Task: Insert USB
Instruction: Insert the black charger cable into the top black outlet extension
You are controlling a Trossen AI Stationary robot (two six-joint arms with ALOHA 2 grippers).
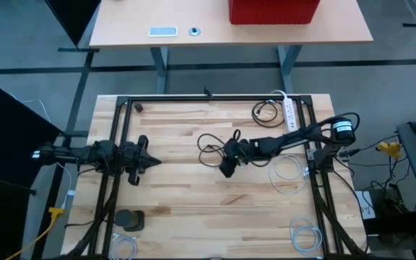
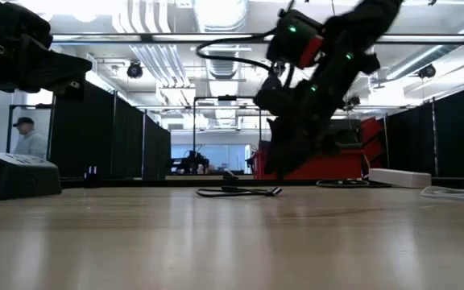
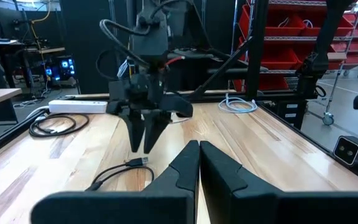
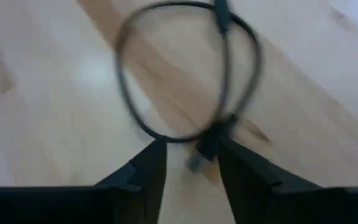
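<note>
A black USB cable [image 1: 211, 144] lies in a loose loop on the wooden table near its middle. Its metal plug [image 3: 140, 162] rests flat on the wood. My right gripper [image 1: 226, 171] hangs just above that plug, slanting down. Its fingers are open and stand on either side of the plug [image 4: 199, 158] without touching it. The cable's loop [image 4: 185, 68] spreads out beyond the fingertips. My left gripper [image 3: 197, 149] waits shut and level at the table's left side [image 1: 146, 160], pointing toward the right gripper [image 3: 145, 146].
A white power strip [image 1: 289, 112] lies at the far right beside a coiled black cable [image 1: 266, 110]. White cable coils [image 1: 287, 173] [image 1: 305, 235] lie along the right side. A dark block [image 1: 128, 219] sits near left. A black frame [image 1: 215, 98] rims the table.
</note>
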